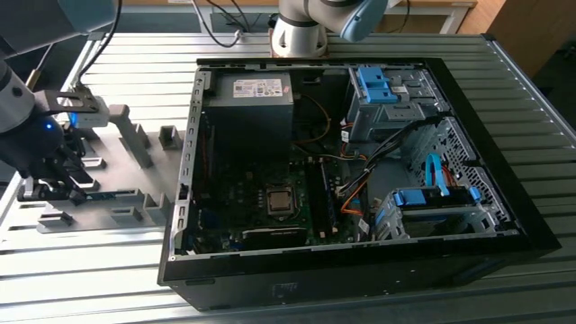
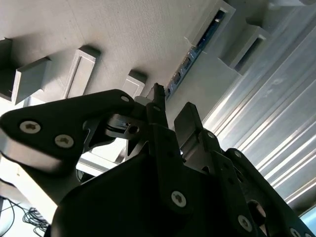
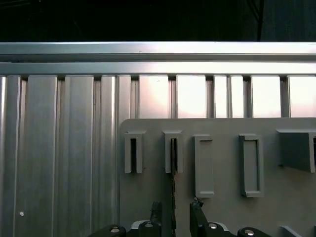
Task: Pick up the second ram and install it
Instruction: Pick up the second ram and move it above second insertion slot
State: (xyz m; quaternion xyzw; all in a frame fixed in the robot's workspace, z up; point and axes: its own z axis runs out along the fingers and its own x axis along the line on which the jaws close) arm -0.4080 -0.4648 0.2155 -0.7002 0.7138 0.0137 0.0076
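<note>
The second ram [image 3: 173, 170] stands on edge in a slotted holder on the grey fixture plate [image 1: 135, 162], at the exterior view's left. It shows as a thin blue-green strip [image 2: 196, 48] in the second wrist view and a short bluish strip [image 1: 112, 195] in the exterior view. My gripper [image 3: 174, 215] hangs low over the plate's near end [image 1: 65, 191]. It is open, with one finger [image 3: 156, 211] on each side of the ram's edge and a gap to either finger. In the second wrist view the fingertips [image 2: 187, 114] sit just short of the ram's slot.
An open black computer case [image 1: 360, 263] lies at the exterior view's right, its motherboard memory slots [image 1: 320, 196] exposed among cables and blue drive-bay clips [image 1: 373, 82]. Other grey holders [image 1: 135, 138] rise from the fixture plate. The ribbed metal table [image 3: 59, 148] runs all around.
</note>
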